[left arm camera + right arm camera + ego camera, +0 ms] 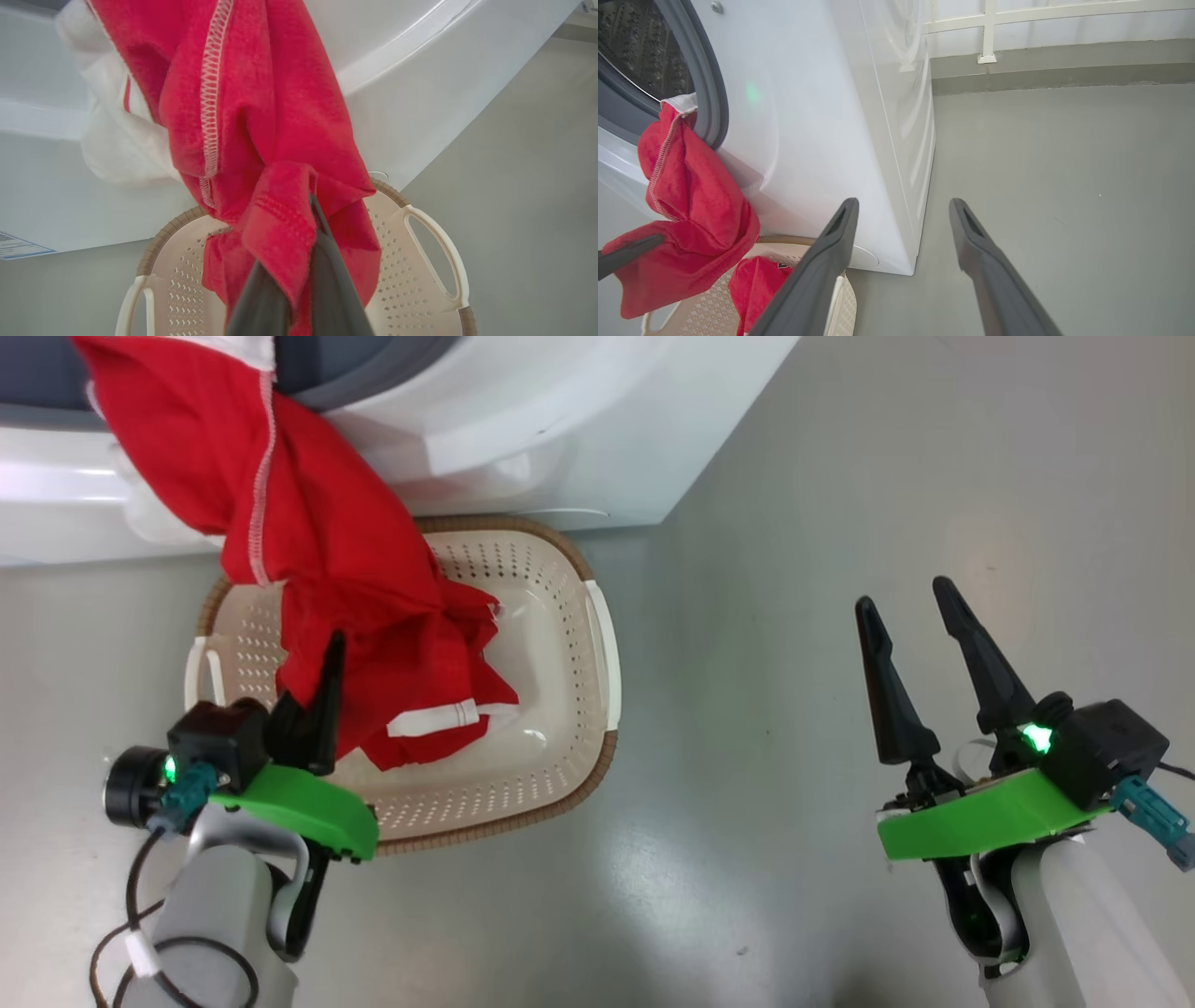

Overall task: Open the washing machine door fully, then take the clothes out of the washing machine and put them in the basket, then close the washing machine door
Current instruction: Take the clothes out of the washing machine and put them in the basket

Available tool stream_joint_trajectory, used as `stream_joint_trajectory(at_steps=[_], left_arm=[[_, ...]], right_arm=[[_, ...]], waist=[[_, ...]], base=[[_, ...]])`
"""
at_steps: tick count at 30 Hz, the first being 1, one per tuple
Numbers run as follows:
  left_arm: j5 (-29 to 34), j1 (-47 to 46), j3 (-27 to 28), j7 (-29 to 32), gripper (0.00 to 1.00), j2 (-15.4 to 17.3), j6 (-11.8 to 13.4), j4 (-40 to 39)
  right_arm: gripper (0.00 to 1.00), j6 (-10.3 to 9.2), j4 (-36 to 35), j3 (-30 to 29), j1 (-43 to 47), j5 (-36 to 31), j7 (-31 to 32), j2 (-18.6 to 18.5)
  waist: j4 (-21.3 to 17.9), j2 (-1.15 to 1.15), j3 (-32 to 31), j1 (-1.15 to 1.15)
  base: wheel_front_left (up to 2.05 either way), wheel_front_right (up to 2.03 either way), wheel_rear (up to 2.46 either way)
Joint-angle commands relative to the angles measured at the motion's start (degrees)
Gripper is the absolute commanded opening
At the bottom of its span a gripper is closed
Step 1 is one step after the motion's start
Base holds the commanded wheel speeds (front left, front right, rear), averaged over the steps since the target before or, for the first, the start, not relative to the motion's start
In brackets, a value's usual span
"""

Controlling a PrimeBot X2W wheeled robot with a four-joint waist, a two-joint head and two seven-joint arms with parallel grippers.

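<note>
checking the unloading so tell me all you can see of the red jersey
The red jersey is soft red cloth with white zigzag seam stitching and white trim bands. It hangs out of the washing machine down into the basket, lower end bunched on its floor. The left tool is shut on a fold. A white garment lies against its upper part.

The red jersey (345, 551) covers the left half of the basket (560, 756) and runs off the head view's top edge. Its folds hide one fingertip of the left claw (306, 210). The sticker (18, 245) on the washing machine (420, 93), cut by the picture's edge, is too small to read.
</note>
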Motion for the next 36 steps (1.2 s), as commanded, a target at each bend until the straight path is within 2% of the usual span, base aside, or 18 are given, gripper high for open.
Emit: stream_joint_trajectory(at_steps=[1,2,5,12,13,14,15,24,36], left_arm=[[0.04,-0.33,1.21,-0.24,0.0,1.81,-0.29,0.02],[0.09,-0.83,1.01,-0.24,0.01,2.01,-0.29,1.12],[-0.25,-2.72,0.72,-0.24,0.13,2.41,-0.29,3.52],[-0.67,-6.31,1.06,-0.24,0.46,2.74,-0.3,6.98],[-0.74,-6.59,1.06,-0.24,0.58,2.77,-0.3,7.29],[-0.82,-6.79,1.02,-0.24,0.81,2.77,-0.3,7.55],[-0.9,-6.91,0.96,-0.24,0.98,2.78,-0.3,7.75],[-1.98,-6.19,0.88,-0.24,1.0,2.56,-0.3,7.2],[-1.12,-1.73,3.8,-0.24,1.0,1.31,-0.3,-0.39]], right_arm=[[1.0,0.42,-1.62,1.33,-0.03,0.4,-0.37,0.03],[1.0,0.42,-1.69,1.4,-0.14,0.46,-0.37,0.03],[1.0,0.42,-2.0,1.44,-0.54,0.53,-0.37,0.03],[1.0,0.42,-2.12,1.49,-1.46,0.37,-0.37,0.03],[1.0,0.42,-2.07,1.52,-1.53,0.35,-0.37,0.03],[1.0,0.42,-2.02,1.54,-1.59,0.31,-0.37,0.03],[1.0,0.42,-1.95,1.57,-1.62,0.28,-0.37,0.03],[1.0,0.42,-1.48,1.65,-1.23,-0.45,-0.37,0.03],[1.0,0.42,-1.08,0.79,-0.14,-1.64,-0.37,0.03]], waist=[[-0.71,0.0,1.06,0.0],[-0.86,0.0,1.47,0.0],[-1.14,0.0,2.84,0.0],[-1.19,0.0,4.76,0.0],[-1.18,0.0,4.82,0.0],[-1.14,0.0,4.8,0.0],[-1.09,0.0,4.73,0.0],[0.05,0.0,3.04,0.0],[2.12,0.0,0.56,0.0]], base=[[0.0,0.0,0.0],[0.0,0.0,0.0],[0.0,0.0,0.0],[0.0,0.0,0.0],[0.0,0.0,0.0],[0.0,0.0,0.0],[0.0,0.0,0.0],[0.0,0.0,0.0],[0.0,0.0,0.0]])
